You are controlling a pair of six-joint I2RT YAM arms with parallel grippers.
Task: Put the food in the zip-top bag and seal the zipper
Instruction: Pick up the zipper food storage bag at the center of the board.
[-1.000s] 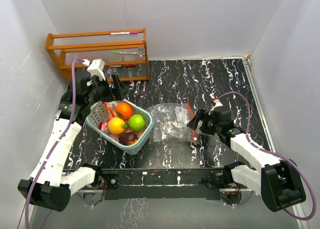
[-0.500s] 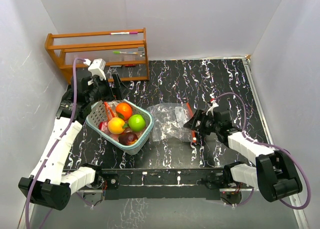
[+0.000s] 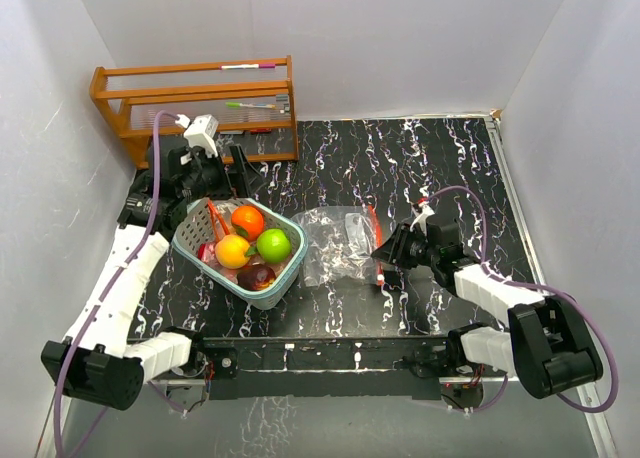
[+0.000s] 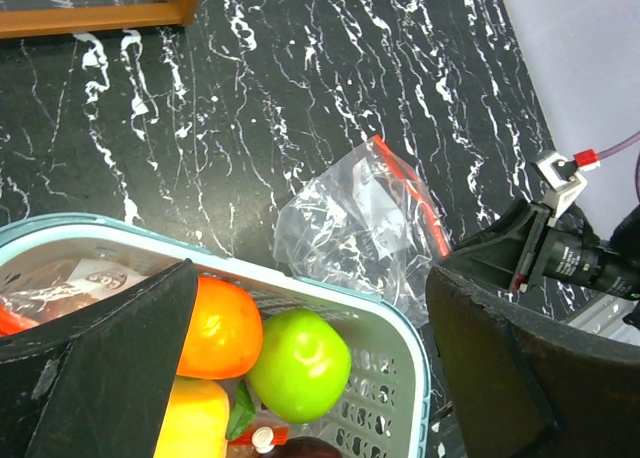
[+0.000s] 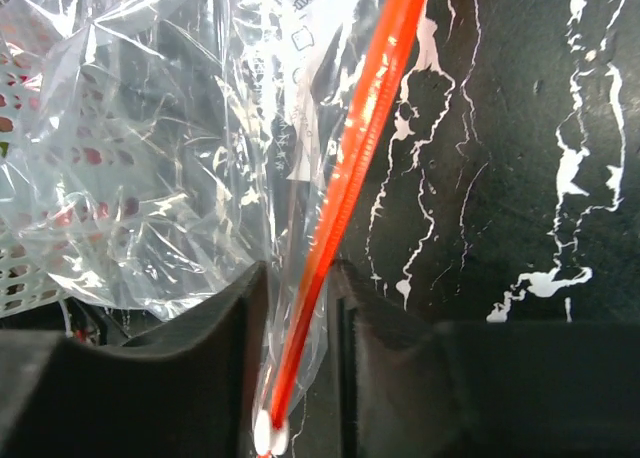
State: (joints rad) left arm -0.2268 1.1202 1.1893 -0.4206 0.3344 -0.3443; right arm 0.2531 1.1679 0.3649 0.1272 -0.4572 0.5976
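Fruit (image 3: 247,221) first: everything you can see of it sits in the pale-blue basket (image 3: 287,275) on the left half of the table (image 3: 440,168). There's an orange one at the far side, a lime green one beside it, a yellow one nearer you, a dark purple one at the near corner and a bit of red by the left wall.

The zip-top bag (image 3: 335,240) lies crumpled and flat just right of the basket, up against its side, and you can see the dark table through its clear plastic.

Your left gripper (image 3: 222,176) hangs over the basket's far rim with its fingers spread wide. In the left wrist view, the orange and green fruits lie right below that gap.

Over on the right, your right gripper (image 3: 386,250) is down at table level, at the near end of the bag's red zipper (image 5: 360,148). The right wrist view shows its two fingers close on either side of that strip, with plastic bunched between them. Whether they actually pinch it, you cannot tell. From there the zipper runs away toward the far edge.

A wooden rack (image 3: 190,98) stands in the far left corner, behind your left arm.
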